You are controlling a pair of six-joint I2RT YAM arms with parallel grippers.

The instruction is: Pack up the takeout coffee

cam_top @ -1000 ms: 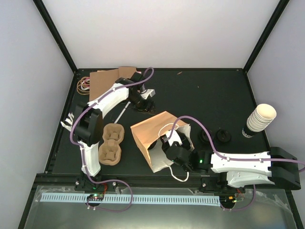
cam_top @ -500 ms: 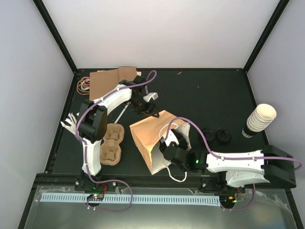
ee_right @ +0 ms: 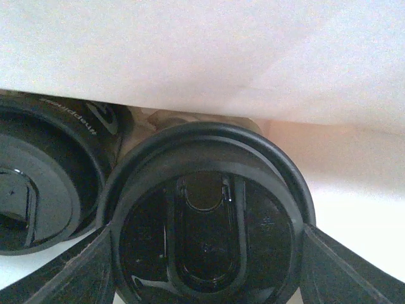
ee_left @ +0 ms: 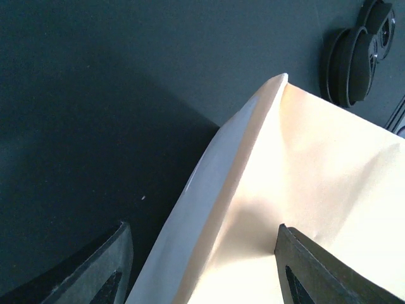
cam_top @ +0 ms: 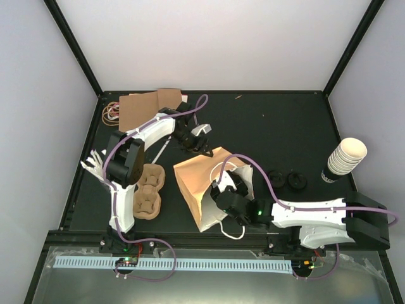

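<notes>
A tan paper bag [cam_top: 201,177] lies on its side mid-table, its white-lined mouth toward my right arm. My right gripper [cam_top: 229,197] reaches into that mouth. In the right wrist view the right gripper [ee_right: 207,231] is shut on a takeout coffee [ee_right: 205,228], its fingers pressing both sides of the black lid. A second lidded coffee [ee_right: 38,177] stands just left of it inside the bag. My left gripper [cam_top: 200,142] is at the bag's far corner. Seen from the left wrist, that gripper [ee_left: 202,229] stands open astride the bag's folded edge [ee_left: 253,190].
Two loose black lids [cam_top: 286,180] lie right of the bag, also seen as lids [ee_left: 354,60] in the left wrist view. A stack of cream paper cups [cam_top: 345,158] stands far right. The pulp cup tray [cam_top: 147,190] lies left of the bag; cardboard [cam_top: 145,107] and rubber bands [cam_top: 112,113] sit far left.
My left gripper has moved right and nearer, onto the bag's far corner, its jaws narrowing slightly. My right arm has barely moved, the held coffee still in the bag.
</notes>
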